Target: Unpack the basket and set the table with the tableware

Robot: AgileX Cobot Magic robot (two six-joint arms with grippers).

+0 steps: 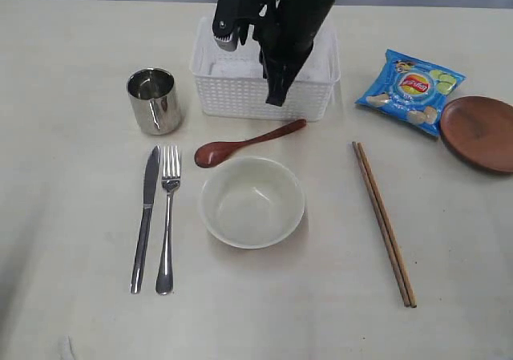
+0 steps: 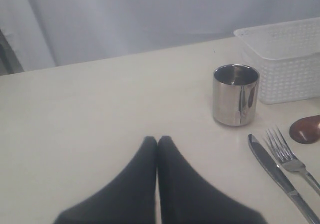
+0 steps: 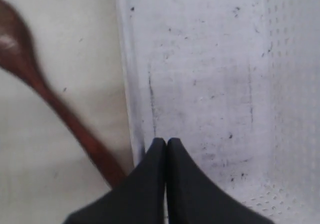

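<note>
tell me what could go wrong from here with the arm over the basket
1. The right gripper, shut, hangs right by the basket's front rim. A move outward could snag the rim and push the basket onto the wooden spoon lying just in front.
2. The steel mug stands ahead of the shut left gripper. A forward sweep might tip it.

exterior: steep overhead, whole table | left wrist: low, facing mug | right wrist: close over basket, spoon
</note>
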